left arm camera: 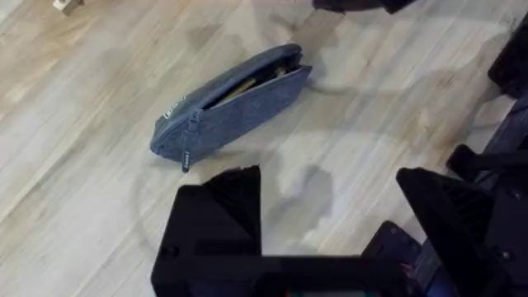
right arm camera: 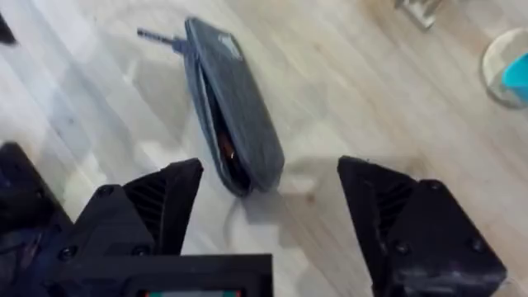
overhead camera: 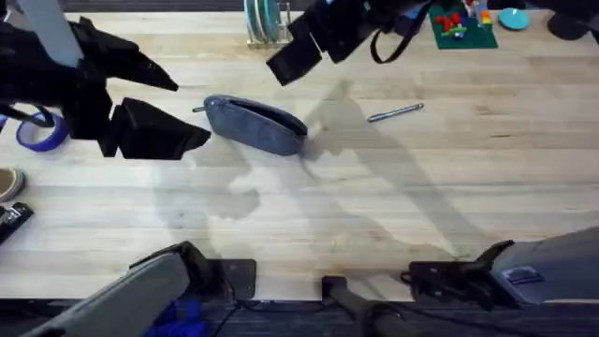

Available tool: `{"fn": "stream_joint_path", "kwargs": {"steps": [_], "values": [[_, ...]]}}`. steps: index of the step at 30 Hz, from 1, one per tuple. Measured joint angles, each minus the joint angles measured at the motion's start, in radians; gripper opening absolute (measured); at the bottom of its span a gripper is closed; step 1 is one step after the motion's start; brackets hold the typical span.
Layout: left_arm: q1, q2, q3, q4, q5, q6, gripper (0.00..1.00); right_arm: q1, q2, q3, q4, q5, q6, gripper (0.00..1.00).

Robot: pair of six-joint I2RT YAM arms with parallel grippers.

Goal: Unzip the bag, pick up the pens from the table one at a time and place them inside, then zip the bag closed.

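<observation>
The blue-grey bag [overhead camera: 255, 124] lies on the wooden table [overhead camera: 393, 206] left of centre, its zipper open along the top, and something brownish shows inside it [left arm camera: 247, 82]. Its pull tab [overhead camera: 198, 109] sticks out at the left end. My left gripper [overhead camera: 192, 112] hovers open just left of the bag with nothing between its fingers [left arm camera: 219, 214]. My right gripper [overhead camera: 292, 58] hangs open above the bag's right end, also holding nothing, with the bag [right arm camera: 235, 107] beneath and ahead of its fingers [right arm camera: 157, 206]. A silver pen [overhead camera: 395, 113] lies to the right of the bag.
A blue tape roll [overhead camera: 37, 131] sits at the left edge, with small objects [overhead camera: 11, 201] nearer me. At the back stand a rack of plates [overhead camera: 267, 23] and a green board with bricks [overhead camera: 463, 26]. Bare wood spans the front.
</observation>
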Motion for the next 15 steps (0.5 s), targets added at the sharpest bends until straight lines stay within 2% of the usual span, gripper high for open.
{"fn": "stream_joint_path", "kwargs": {"steps": [10,12,15], "values": [[0.000,-0.032,0.000,0.000,0.000,-0.095,0.995,0.000,0.000,0.000,-0.151,0.000,-0.105,0.977],[0.000,-0.032,0.000,0.000,0.000,-0.105,0.995,0.000,0.000,0.000,-0.169,0.000,-0.116,0.902],[0.000,-0.032,0.000,0.000,0.000,-0.111,0.995,0.000,0.000,0.000,-0.178,0.000,-0.132,0.656]]}}
